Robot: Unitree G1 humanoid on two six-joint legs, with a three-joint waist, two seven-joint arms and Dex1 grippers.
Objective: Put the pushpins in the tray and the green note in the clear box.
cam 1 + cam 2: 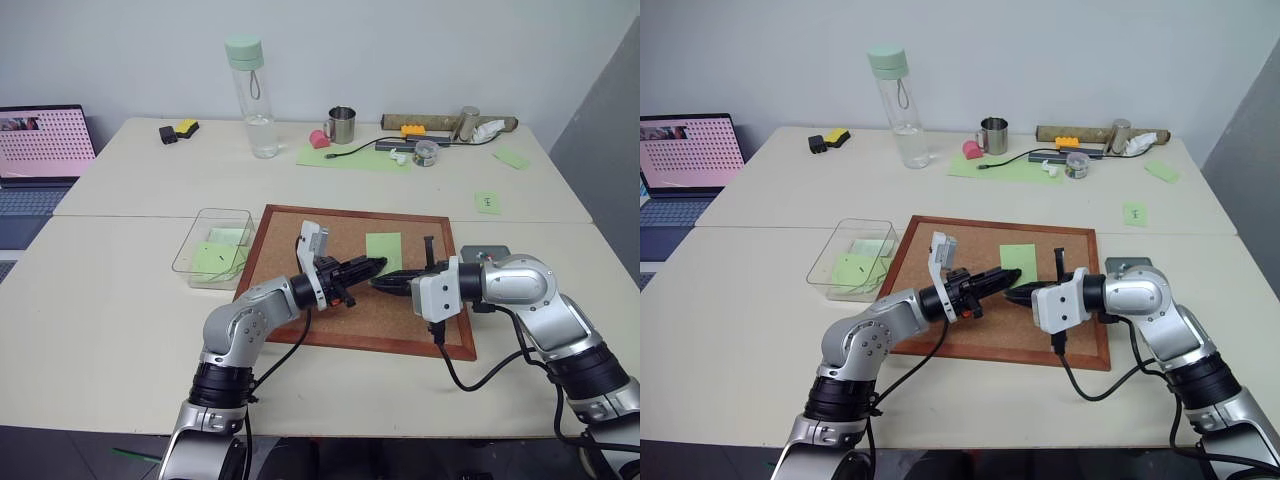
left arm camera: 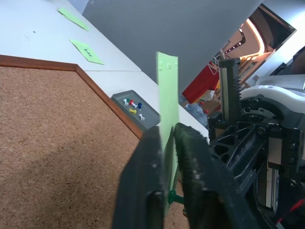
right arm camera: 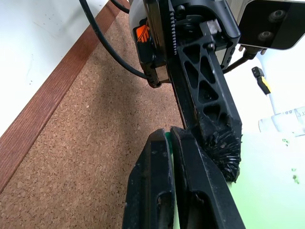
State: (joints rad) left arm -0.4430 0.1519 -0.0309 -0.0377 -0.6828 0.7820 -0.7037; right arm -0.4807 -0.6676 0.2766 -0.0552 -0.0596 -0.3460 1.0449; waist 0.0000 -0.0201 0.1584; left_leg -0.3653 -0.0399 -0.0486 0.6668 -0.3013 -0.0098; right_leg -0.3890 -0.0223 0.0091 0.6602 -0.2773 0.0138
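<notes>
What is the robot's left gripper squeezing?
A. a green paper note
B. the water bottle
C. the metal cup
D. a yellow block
A: in the left wrist view the left gripper is shut on the edge of the green note, above the cork board.

Both head cameras looked down over the table point(image 1: 120, 300) from above. Each wrist camera sat close along its claw, sharing the corkboard point(image 2: 57, 143).

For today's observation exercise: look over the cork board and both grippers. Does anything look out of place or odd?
Yes. The green note stands on edge above the cork board instead of lying flat, pinched by the left gripper. A green pushpin sticks through it near the fingertips. The right gripper is shut at the same spot.
</notes>
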